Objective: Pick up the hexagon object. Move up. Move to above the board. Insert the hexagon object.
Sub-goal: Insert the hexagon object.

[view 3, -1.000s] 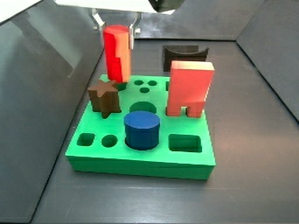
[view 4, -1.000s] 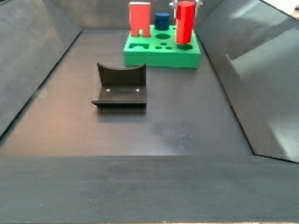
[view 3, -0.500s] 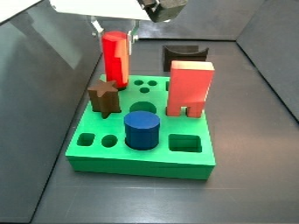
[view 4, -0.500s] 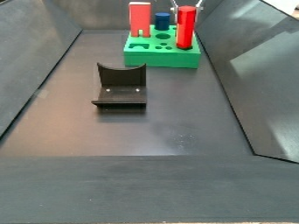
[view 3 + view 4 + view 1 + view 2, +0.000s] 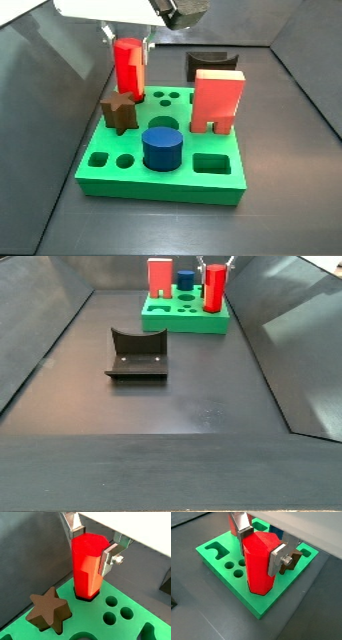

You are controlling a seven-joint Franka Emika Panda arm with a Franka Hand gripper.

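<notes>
The hexagon object (image 5: 87, 567), a slim bright red peg, stands upright with its lower end at the mouth of a hole at a corner of the green board (image 5: 133, 629). It also shows in the wrist view (image 5: 258, 567) and in both side views (image 5: 128, 65) (image 5: 213, 286). My gripper (image 5: 91, 547) is over that corner with its silver fingers on either side of the peg's top, shut on it; it shows in a wrist view (image 5: 259, 549) and a side view (image 5: 130, 40) too. The board lies flat in both side views (image 5: 201, 185) (image 5: 187, 324).
On the board stand a brown star block (image 5: 119, 112), a blue cylinder (image 5: 163, 148) and a wide salmon-red arch block (image 5: 218, 100). The dark fixture (image 5: 136, 353) stands on the floor apart from the board. Sloping grey walls enclose the floor.
The gripper has lowered the red peg a little, so its lower end is now at the mouth of the board's corner hole. The other blocks have not moved.
</notes>
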